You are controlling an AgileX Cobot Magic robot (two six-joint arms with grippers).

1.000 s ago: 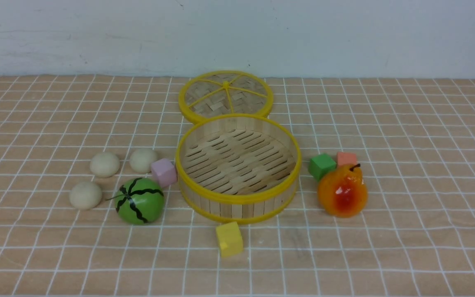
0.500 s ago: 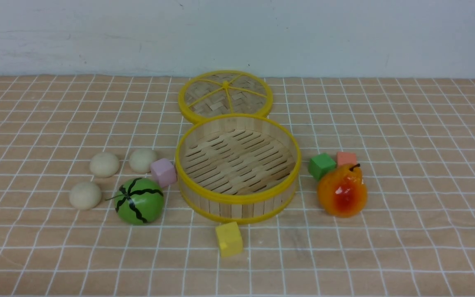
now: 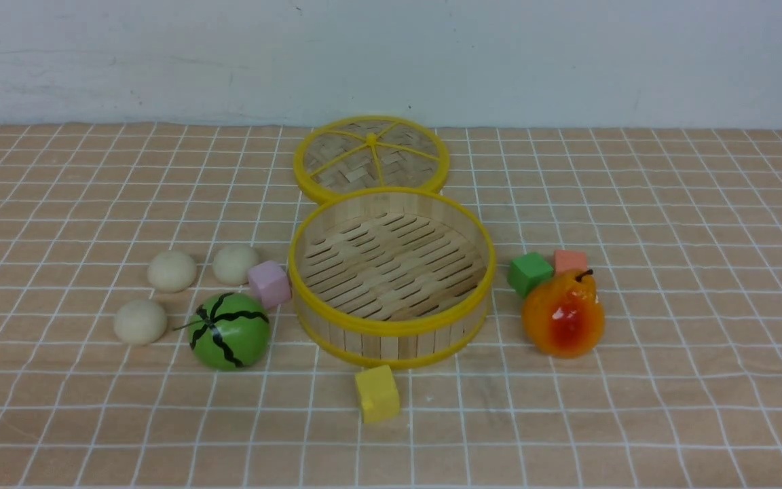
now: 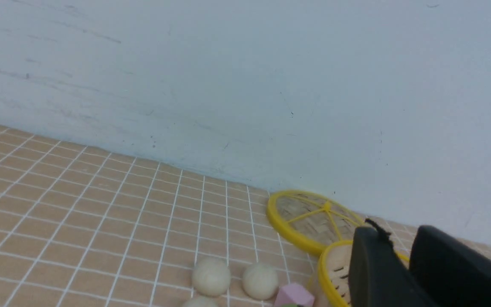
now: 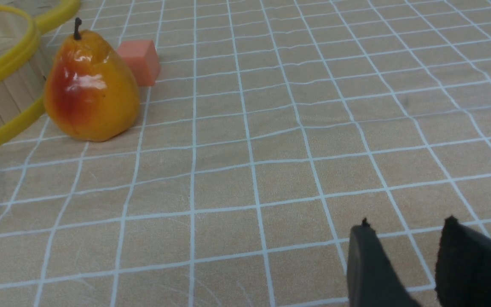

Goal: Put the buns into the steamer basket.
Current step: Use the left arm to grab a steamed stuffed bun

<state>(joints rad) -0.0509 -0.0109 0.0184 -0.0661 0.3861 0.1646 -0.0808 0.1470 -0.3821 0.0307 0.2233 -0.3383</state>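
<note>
Three cream-white buns (image 3: pixel 172 270) (image 3: pixel 235 263) (image 3: pixel 140 321) lie on the cloth left of the steamer basket (image 3: pixel 391 326), which stands empty in the middle. Neither gripper shows in the front view. In the left wrist view my left gripper (image 4: pixel 394 232) is slightly open and empty, raised above the table. Past it are the buns (image 4: pixel 211 276) (image 4: pixel 260 280) and the basket's rim (image 4: pixel 328 273). In the right wrist view my right gripper (image 5: pixel 407 224) is open and empty, low over bare cloth, right of the basket (image 5: pixel 7 64).
The woven lid (image 3: pixel 370 155) lies flat behind the basket. A green watermelon ball (image 3: pixel 229 331) and a pink cube (image 3: pixel 269 284) sit between buns and basket. A yellow cube (image 3: pixel 377 393) is in front. A pear (image 3: pixel 563 314), green cube (image 3: pixel 530 273) and orange cube (image 3: pixel 571 260) are right.
The objects have not moved. A dark bit that showed at the front view's lower left corner half a second ago is gone.
</note>
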